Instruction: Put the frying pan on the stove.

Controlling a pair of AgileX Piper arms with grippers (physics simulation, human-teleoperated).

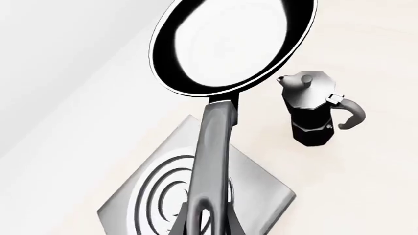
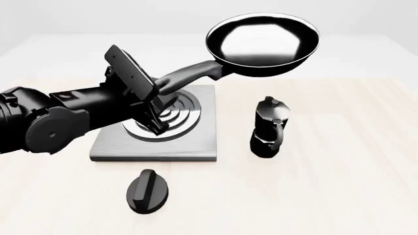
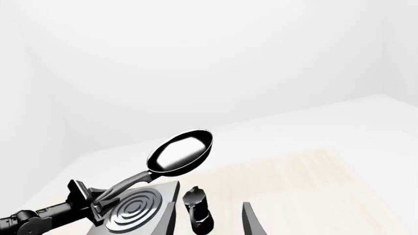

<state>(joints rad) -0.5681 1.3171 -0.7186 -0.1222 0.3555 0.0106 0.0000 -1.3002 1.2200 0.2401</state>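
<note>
pale wood tabletop runs under everything, blank white behind it. i have the frying pan [image 2: 264, 41] in the air, my left gripper [image 2: 155, 100] pinched on the far end of its long handle, so the bowl hangs out toward two o'clock of the stove [image 2: 196, 144], past its far corner and beyond the moka pot [image 2: 267, 127]. this is the carry step; nothing rests on the rings yet. next i judge i must draw the bowl back toward eight o'clock until it sits over the rings, level it, then lower. the black knob [image 2: 148, 191] lies at six o'clock of the stove. my right gripper [image 3: 253, 221] shows only one finger; i cannot tell its state.
</note>
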